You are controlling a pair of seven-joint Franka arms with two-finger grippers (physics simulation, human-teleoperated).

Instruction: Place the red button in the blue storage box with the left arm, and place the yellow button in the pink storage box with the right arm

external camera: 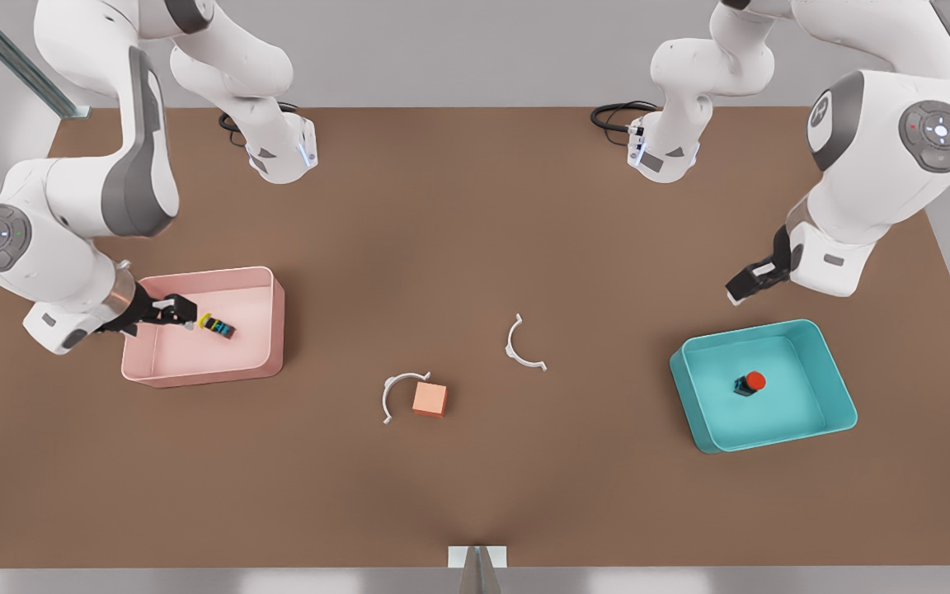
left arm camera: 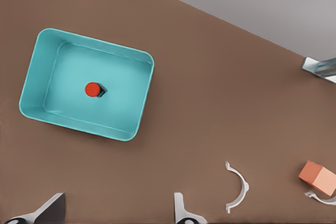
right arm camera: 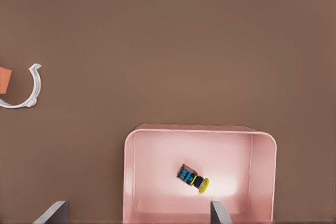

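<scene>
You have both buttons already in their boxes, so what matters now is how each claw sits against its box.

On the front view's left, your right claw (external camera: pixel 182 312) hangs well above the pink box (external camera: pixel 275 322), higher than its rim. The yellow button (external camera: pixel 217 325) lies on its side just beyond the fingertips, not gripped, its long axis pointing roughly away from the claw. The fingers (right arm camera: pixel 52 212) stand wide apart and hold nothing. The claw is already clear of the wall.

On the front view's right, your left claw (external camera: pixel 749 284) hovers above the counter (external camera: pixel 475 247), outside the blue box (external camera: pixel 842 396) and past its far rim. The red button (external camera: pixel 750 383) stands upright mid-floor, well apart from the claw. Those fingers (left arm camera: pixel 181 211) are also spread and empty.
</scene>
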